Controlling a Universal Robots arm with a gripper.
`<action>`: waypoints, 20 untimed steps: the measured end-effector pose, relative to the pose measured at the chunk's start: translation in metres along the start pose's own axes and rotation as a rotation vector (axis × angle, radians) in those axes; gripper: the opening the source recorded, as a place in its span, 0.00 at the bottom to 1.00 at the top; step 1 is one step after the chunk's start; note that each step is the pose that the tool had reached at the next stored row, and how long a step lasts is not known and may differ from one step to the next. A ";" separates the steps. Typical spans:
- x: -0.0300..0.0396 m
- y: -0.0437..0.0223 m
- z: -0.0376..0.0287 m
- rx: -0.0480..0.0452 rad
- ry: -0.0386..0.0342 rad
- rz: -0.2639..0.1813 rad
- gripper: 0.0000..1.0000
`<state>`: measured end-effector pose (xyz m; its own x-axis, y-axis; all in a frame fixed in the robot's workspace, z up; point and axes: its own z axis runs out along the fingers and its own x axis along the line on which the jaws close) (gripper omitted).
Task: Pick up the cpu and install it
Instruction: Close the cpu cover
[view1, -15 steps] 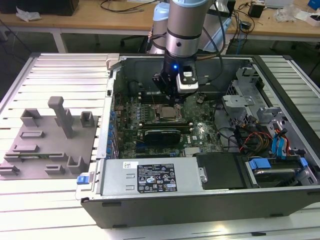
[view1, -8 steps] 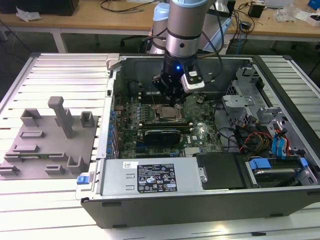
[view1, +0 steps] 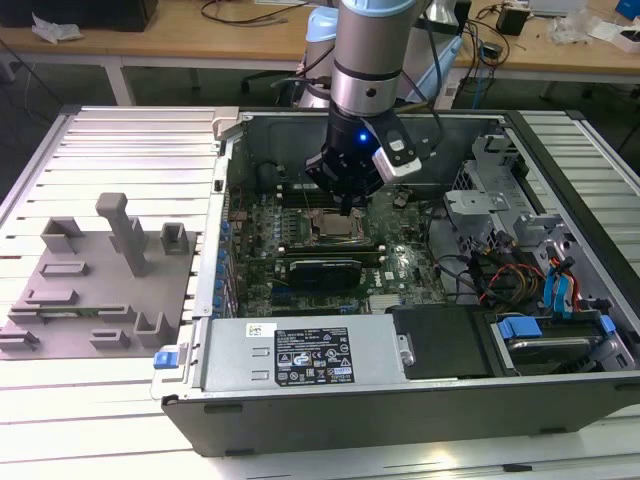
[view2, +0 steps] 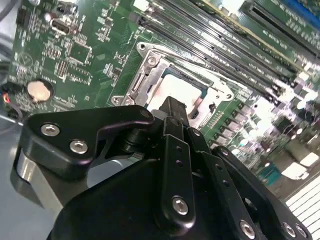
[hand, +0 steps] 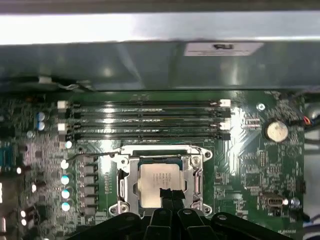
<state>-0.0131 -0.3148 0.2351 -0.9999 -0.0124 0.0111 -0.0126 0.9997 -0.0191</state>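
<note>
The open computer case (view1: 420, 420) holds one board (hand: 250, 170); its socket (hand: 123, 182) holds one cpu (hand: 155, 177); the gripper (hand: 169, 195) over it has fingers pressed together; four memory slots (hand: 145, 120) beside

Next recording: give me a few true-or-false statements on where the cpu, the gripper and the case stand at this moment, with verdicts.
1. The cpu lies flat inside the socket frame. True.
2. The gripper hangs outside the case. False: it reaches into the case and is right over the cpu.
3. The case lies open with the motherboard exposed. True.
4. The coin battery lies in the socket frame. False: the coin battery sits on the motherboard, apart from the socket frame.
</note>
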 end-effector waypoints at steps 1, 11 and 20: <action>0.0000 0.0000 0.0003 0.0003 -0.0003 -0.019 0.11; 0.0176 -0.0011 0.0095 0.0022 -0.0055 -0.051 0.11; 0.0394 -0.0046 0.0232 0.0009 -0.0113 -0.055 0.11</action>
<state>-0.0527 -0.3203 0.2125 -0.9977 -0.0675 0.0010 -0.0675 0.9975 -0.0198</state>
